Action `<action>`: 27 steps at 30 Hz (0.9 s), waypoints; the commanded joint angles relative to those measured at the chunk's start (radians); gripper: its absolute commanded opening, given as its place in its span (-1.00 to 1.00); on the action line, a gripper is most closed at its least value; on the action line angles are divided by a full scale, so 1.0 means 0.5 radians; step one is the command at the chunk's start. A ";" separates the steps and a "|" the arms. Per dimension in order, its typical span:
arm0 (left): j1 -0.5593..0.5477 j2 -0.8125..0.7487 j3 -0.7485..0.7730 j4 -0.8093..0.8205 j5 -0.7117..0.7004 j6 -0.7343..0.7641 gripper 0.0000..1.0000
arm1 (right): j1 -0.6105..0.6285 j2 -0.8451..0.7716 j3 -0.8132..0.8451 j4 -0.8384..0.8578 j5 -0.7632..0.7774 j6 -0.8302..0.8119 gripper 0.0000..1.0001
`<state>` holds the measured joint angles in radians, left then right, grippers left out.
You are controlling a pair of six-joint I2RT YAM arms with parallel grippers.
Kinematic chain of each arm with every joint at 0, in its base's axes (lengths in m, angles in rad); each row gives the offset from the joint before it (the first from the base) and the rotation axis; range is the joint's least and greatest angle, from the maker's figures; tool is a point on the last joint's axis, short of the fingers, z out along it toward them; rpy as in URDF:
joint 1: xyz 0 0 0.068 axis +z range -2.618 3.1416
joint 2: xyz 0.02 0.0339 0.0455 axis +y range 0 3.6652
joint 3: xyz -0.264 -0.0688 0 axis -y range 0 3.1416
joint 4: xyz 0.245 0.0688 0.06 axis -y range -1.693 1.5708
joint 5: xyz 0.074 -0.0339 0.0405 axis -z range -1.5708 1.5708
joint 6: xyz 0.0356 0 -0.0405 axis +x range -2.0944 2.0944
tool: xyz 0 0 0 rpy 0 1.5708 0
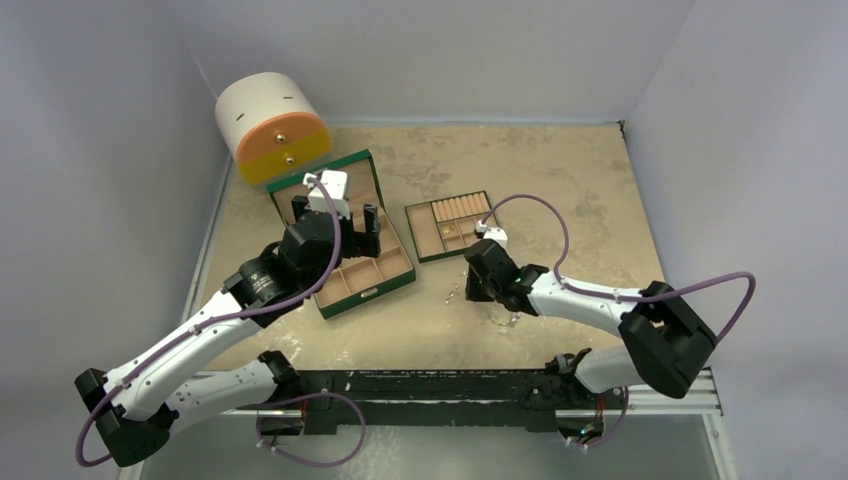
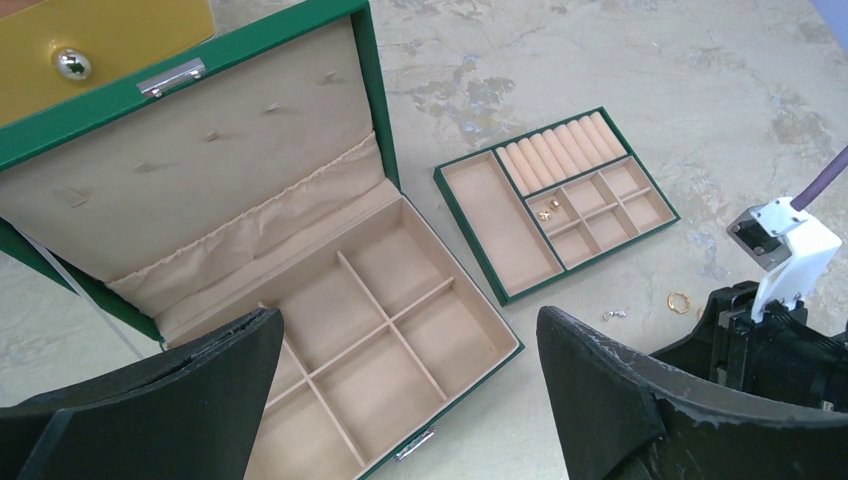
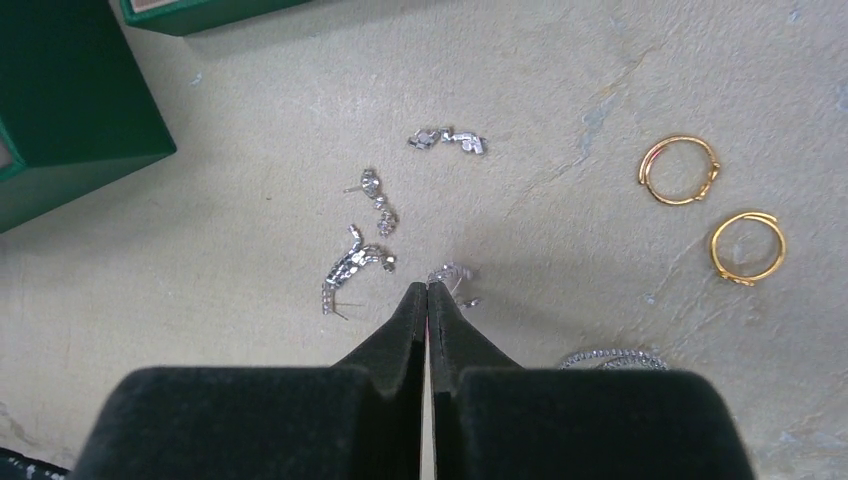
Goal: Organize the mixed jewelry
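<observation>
The marbled tan surface [image 1: 560,170] carries everything. The left arm [image 1: 200,330] reaches forward over the open green box [image 2: 372,100], whose lid stands up and whose tan-lined compartments hold nothing that the left wrist view shows. The left jaws stand wide apart above those compartments, touching nothing. Behind the box sits the round white-and-orange drawer case [image 1: 270,125].

The right arm [image 1: 590,295] bends in toward the middle of the surface. The right jaws are pressed together, tips down among the loose pieces. A small silvery earring [image 3: 452,272] lies right at the tips, and I cannot tell whether it is pinched.

Just right of the box lies a smaller green tray [image 2: 500,250] with a row of ring rolls and several small cells – one cell holds two tiny gold pieces [image 2: 546,212].

The rest of the mixed jewelry [image 3: 400,220] lies scattered on the surface in front of the tray:
- a thin silvery hoop [image 3: 612,356], partly hidden behind the right jaws
- two gold rings [image 3: 680,170] [image 3: 748,247], near each other but apart
- three more silvery earrings [image 3: 448,140] [image 3: 378,198] [image 3: 350,268]
</observation>
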<state>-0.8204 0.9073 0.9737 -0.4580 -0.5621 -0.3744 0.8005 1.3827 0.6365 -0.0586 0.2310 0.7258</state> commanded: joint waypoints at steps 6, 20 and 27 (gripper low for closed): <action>0.005 0.001 0.081 0.042 -0.005 0.020 0.96 | 0.006 -0.138 0.246 -0.177 0.250 -0.121 -1.00; 0.003 0.008 0.081 0.038 -0.008 0.022 0.96 | -0.103 -0.107 0.712 -0.257 0.531 -0.582 -1.00; 0.004 0.010 0.081 0.038 -0.011 0.022 0.96 | -0.300 0.084 0.865 -0.168 0.332 -0.713 -1.00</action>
<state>-0.8204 0.9146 0.9741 -0.4583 -0.5621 -0.3740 0.6918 1.3739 1.0126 -0.1787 0.4335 0.4339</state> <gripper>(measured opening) 0.982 0.005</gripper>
